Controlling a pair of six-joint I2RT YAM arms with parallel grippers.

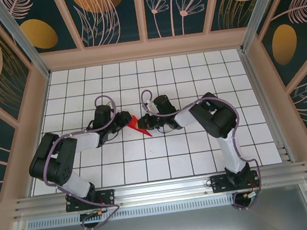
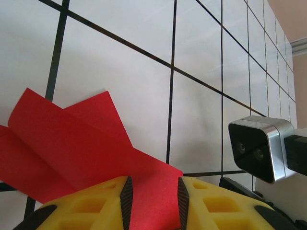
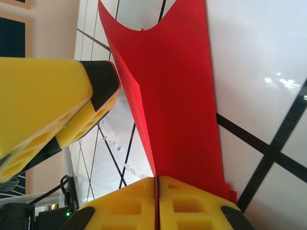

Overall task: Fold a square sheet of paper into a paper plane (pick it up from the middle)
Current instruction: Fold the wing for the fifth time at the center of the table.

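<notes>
Right gripper pinches the folded red paper (creased); left gripper jaws apart, paper between.

Bright, even light from overhead falls on the white bench; shadows beneath the arms are faint and soft. Small glare specks sit on the tiles above and right of the right pincer; the red paper ahead of it is crisp.

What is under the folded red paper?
White gridded table shows around the folded red paper; the patch directly beneath it is covered, so anything there is hidden.
</notes>
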